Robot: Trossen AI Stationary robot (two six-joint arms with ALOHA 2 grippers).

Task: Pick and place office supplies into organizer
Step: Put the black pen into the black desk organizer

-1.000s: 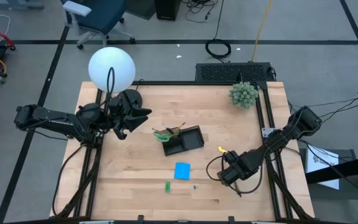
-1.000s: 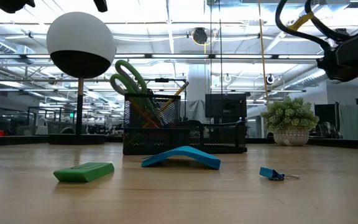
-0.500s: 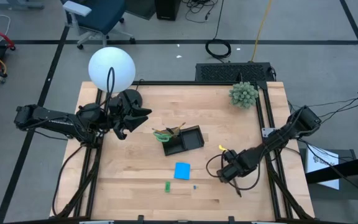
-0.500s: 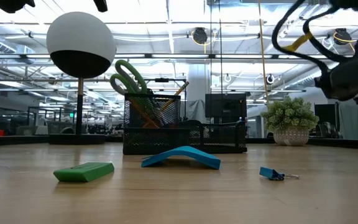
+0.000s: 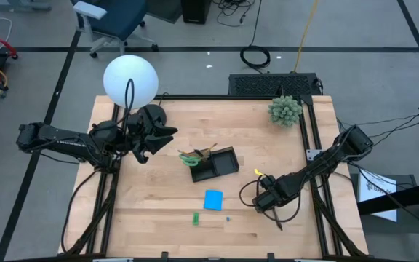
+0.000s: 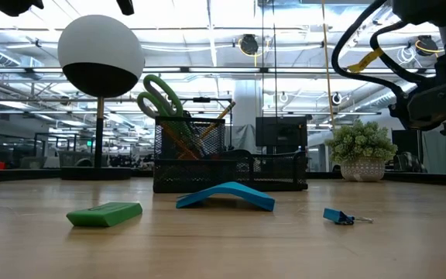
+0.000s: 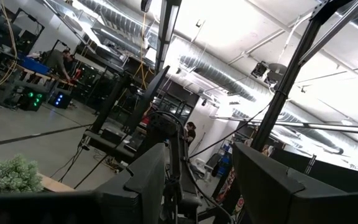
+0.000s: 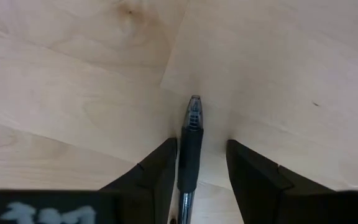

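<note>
on the far left of the high view the left arm reaches in over the table's left edge, its left gripper (image 5: 167,135) hanging in the air beside the lamp's round black base (image 5: 151,115), below the white lamp globe (image 5: 130,80); its own wrist camera shows the two dark fingers (image 7: 143,180) standing well apart with nothing between them, pointed out at the room. toward the middle sits the black mesh organizer (image 5: 216,164), with the green-handled scissors (image 5: 190,156) and a pencil (image 5: 210,149) standing in its taller left compartment. nearer the front edge lies the blue note pad (image 5: 213,199), bowed upward in the low view, and in front of it a small green piece (image 5: 195,217) and a tiny blue binder clip (image 5: 228,217), all apart from one another. further right, the right gripper (image 5: 262,201) is low over the wood, and its narrowly spaced fingers (image 8: 160,171) straddle a black pen (image 8: 189,152) lying on the table. the fuzzy green plant (image 5: 285,110) stands at the back right corner.
</note>
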